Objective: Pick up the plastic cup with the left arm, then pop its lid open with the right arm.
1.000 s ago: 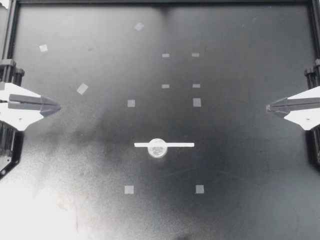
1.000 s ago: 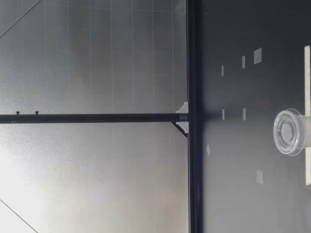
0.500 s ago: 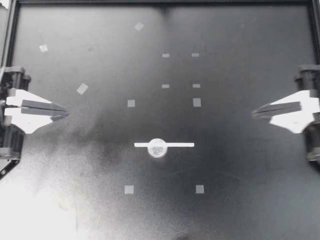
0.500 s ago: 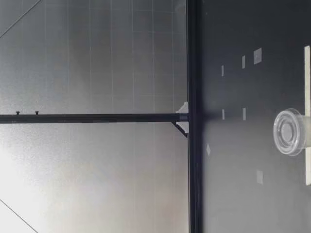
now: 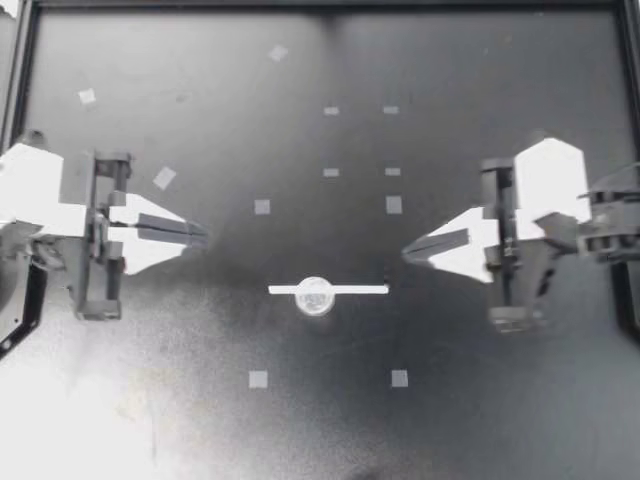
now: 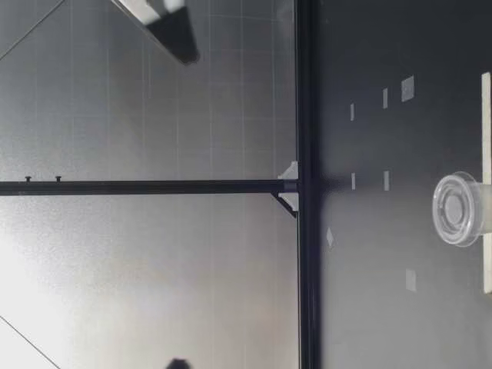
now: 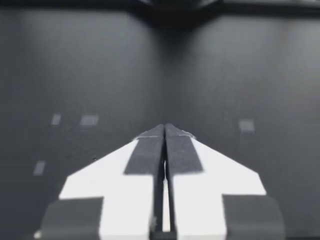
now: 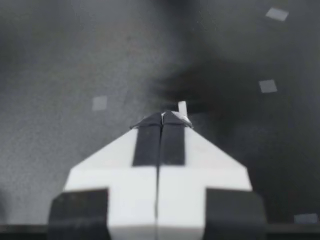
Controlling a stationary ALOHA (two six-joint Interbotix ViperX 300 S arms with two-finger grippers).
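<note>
From above, the small clear cup sits midway along a white strip whose long axis runs arm to arm across the dark table, between the left gripper and the right gripper, both clenched on nothing, the right one nearer. At table height the cup rests on the strip while the right gripper hangs high above the table. The wrist cameras show each pair of fingers pressed together and empty, the left gripper over the table, the right gripper with what looks like the strip's end just ahead of its tips.
</note>
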